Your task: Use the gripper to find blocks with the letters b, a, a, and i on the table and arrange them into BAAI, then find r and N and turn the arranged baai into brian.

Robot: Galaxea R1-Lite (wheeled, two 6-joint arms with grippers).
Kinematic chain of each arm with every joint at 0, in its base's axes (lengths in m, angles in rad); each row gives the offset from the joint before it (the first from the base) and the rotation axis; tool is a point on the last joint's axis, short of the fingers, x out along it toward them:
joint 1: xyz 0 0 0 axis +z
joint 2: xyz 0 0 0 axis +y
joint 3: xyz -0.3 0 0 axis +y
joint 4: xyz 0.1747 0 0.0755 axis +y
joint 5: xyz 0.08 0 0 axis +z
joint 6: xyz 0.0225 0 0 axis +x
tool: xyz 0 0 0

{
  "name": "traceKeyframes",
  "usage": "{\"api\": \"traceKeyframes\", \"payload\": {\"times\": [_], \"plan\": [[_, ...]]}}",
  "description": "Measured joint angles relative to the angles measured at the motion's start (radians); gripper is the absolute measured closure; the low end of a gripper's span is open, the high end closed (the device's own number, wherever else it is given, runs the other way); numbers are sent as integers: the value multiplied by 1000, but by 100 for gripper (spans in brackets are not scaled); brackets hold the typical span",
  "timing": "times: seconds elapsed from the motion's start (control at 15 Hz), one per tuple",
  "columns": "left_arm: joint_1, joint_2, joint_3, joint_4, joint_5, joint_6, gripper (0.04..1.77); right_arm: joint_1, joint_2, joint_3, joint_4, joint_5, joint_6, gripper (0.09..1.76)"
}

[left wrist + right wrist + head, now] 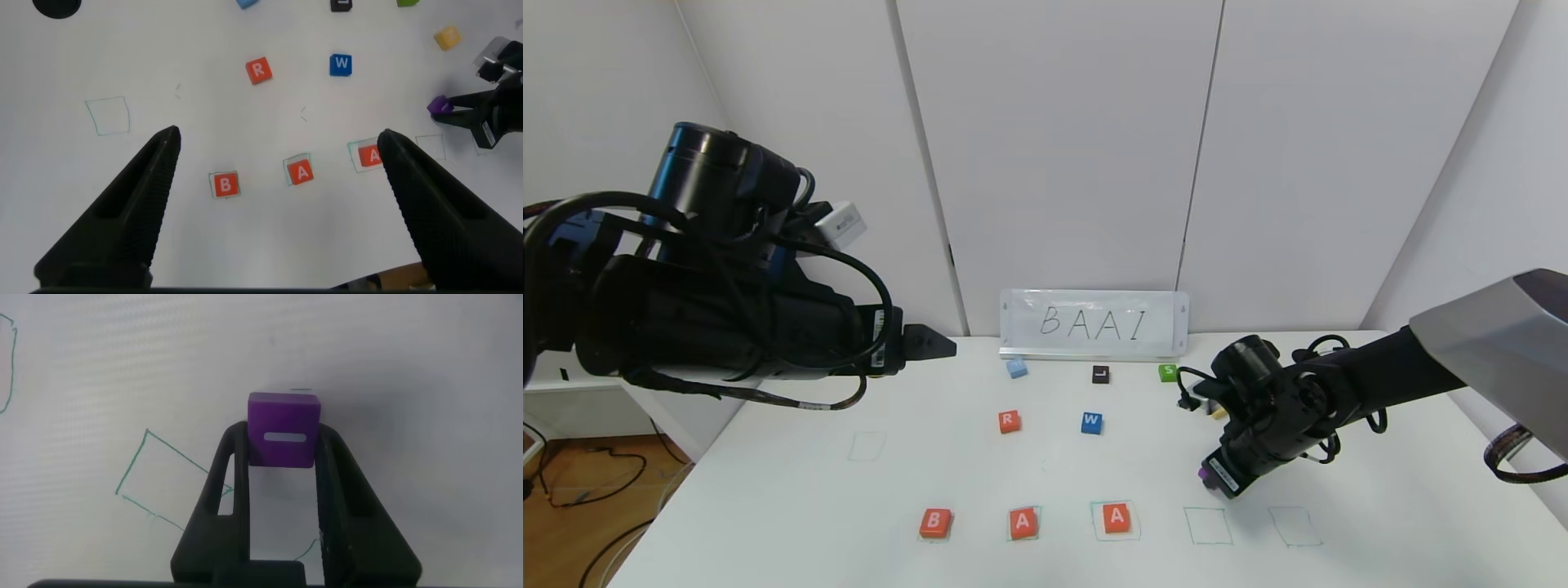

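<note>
On the white table (768, 506), orange-red blocks B (935, 523), A (1023, 523) and A (1116, 518) lie in a front row on green outlines; they also show in the left wrist view as B (225, 184), A (302, 171) and A (369, 155). My right gripper (1213, 478) is shut on the purple I block (283, 429) and holds it on the table, just behind an empty green outline (1207, 525). The orange-red R block (1009, 421) lies mid-table. My left gripper (278, 135) is open and empty, raised at the far left.
A white sign reading BAAI (1094, 324) stands at the back. A light blue block (1016, 368), black L (1101, 374), green S (1168, 372), blue W (1092, 422) and a yellow block (447, 37) lie behind. Empty outlines sit front right (1294, 526) and left (867, 446).
</note>
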Motion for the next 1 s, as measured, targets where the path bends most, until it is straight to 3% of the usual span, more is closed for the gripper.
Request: {"api": "traceKeyframes", "payload": {"times": [0.47, 1.0], "plan": [[-5, 0, 4, -1, 0, 0, 9, 3, -11, 4, 4, 1, -16, 132], [-4, -7, 5, 0, 0, 12, 9, 15, -75, 55, 13, 50, -297, 132]]}}
